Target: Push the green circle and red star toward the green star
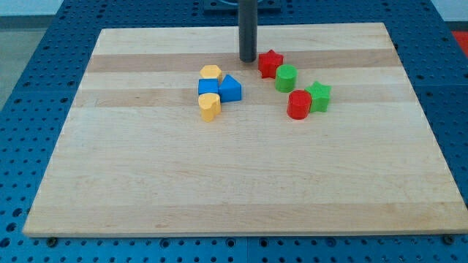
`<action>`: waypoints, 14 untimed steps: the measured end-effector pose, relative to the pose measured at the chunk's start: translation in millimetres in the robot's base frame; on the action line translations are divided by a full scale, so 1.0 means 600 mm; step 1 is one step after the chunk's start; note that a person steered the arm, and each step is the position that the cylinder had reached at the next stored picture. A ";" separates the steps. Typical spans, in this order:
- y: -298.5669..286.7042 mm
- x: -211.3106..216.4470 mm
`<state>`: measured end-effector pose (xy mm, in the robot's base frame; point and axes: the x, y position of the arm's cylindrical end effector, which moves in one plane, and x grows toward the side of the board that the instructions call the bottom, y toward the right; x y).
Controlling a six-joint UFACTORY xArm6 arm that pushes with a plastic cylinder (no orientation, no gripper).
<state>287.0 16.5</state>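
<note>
The red star (270, 63) lies near the view's top, right of centre. The green circle (286, 77) touches it at its lower right. The green star (319, 96) lies further to the lower right, touching a red circle (298, 104) on its left. My tip (248, 60) stands on the board just left of the red star, a small gap away.
A cluster left of centre holds a yellow hexagon (211, 73), a blue block (209, 88), a blue triangle (230, 88) and a yellow heart (210, 107). The wooden board (219, 175) rests on a blue perforated table.
</note>
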 end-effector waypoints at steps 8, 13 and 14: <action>0.112 0.119; 0.072 0.273; 0.100 0.295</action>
<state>463.7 76.6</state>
